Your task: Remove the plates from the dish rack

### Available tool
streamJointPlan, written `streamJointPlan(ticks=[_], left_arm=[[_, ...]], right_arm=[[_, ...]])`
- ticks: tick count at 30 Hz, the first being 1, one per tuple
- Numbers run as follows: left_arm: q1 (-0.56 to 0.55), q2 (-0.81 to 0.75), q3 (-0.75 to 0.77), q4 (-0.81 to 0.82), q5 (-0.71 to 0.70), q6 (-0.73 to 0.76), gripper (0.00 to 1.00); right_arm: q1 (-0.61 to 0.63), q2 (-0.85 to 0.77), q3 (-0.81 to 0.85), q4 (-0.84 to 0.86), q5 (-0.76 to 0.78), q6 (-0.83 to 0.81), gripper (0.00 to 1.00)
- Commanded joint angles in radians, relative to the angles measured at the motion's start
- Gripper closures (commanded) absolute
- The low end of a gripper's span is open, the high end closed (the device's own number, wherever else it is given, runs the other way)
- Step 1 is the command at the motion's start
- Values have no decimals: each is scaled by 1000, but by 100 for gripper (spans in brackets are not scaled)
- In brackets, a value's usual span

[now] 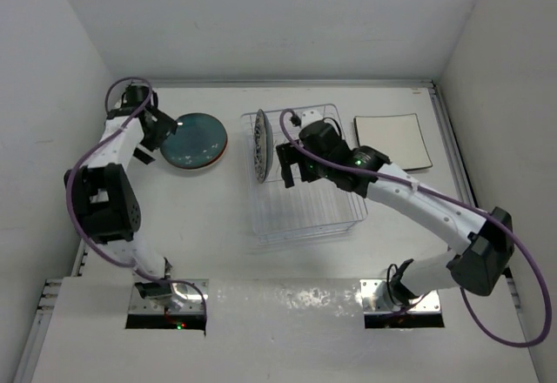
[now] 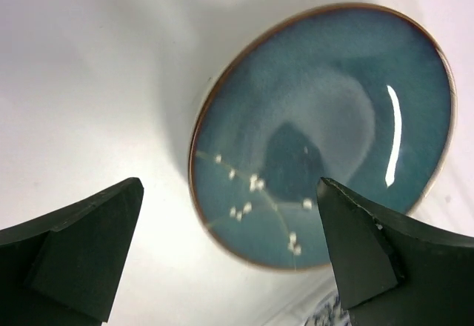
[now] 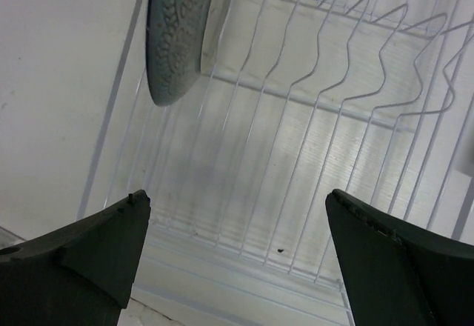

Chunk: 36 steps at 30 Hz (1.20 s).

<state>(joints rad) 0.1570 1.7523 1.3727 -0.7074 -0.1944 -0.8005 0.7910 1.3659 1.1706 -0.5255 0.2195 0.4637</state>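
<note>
Both jaws gape wide, empty; right arm [image 1: 418, 200] covers much of the dish rack [image 1: 305, 222].

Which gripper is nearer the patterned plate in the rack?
Right. The right gripper hangs over the rack just beside the patterned plate; the left gripper is away by the teal plate.
</note>
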Motion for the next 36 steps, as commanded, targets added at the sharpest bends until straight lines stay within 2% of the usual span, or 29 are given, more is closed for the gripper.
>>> streamJointPlan(ticks=[1, 3, 4, 6, 7, 11, 13, 14, 16, 17, 18, 19, 26, 31, 36], left_arm=[[-2, -206, -21, -14, -4, 94, 0], [-8, -322, -126, 121, 79, 177, 0], [-11, -440, -165, 159, 183, 255, 0], [-17, -599, -274, 225, 304, 317, 0], [-19, -643, -303, 227, 317, 366, 0], [-27, -835, -469, 189, 244, 432, 0], [-27, -930, -524, 198, 149, 454, 0], [-28, -957, -576, 213, 112, 443, 0], [-28, -1001, -563, 194, 98, 445, 0], [-28, -1014, -566, 209, 108, 446, 0], [-30, -1043, -578, 226, 107, 446, 0], [-30, -1051, -583, 229, 108, 440, 0], [-28, -1013, -572, 214, 142, 452, 0], [-28, -1018, -574, 217, 161, 455, 0], [-28, -1024, -574, 220, 162, 454, 0]], right_arm=[[57, 60, 144, -31, 162, -8, 1], [105, 103, 235, -50, 257, -10, 1], [119, 125, 260, -51, 308, -11, 1], [146, 192, 326, -44, 427, -20, 1], [152, 223, 355, -48, 464, -29, 1], [177, 440, 583, -94, 607, -75, 1], [180, 524, 677, -137, 662, -105, 1], [180, 597, 757, -145, 682, -118, 6], [180, 653, 813, -143, 739, -163, 15], [180, 679, 857, -142, 754, -174, 28], [180, 717, 873, -139, 773, -194, 34], [180, 732, 885, -125, 782, -201, 38], [179, 841, 928, -88, 877, -270, 50], [180, 872, 936, -59, 929, -304, 77], [180, 869, 946, -42, 963, -312, 98]])
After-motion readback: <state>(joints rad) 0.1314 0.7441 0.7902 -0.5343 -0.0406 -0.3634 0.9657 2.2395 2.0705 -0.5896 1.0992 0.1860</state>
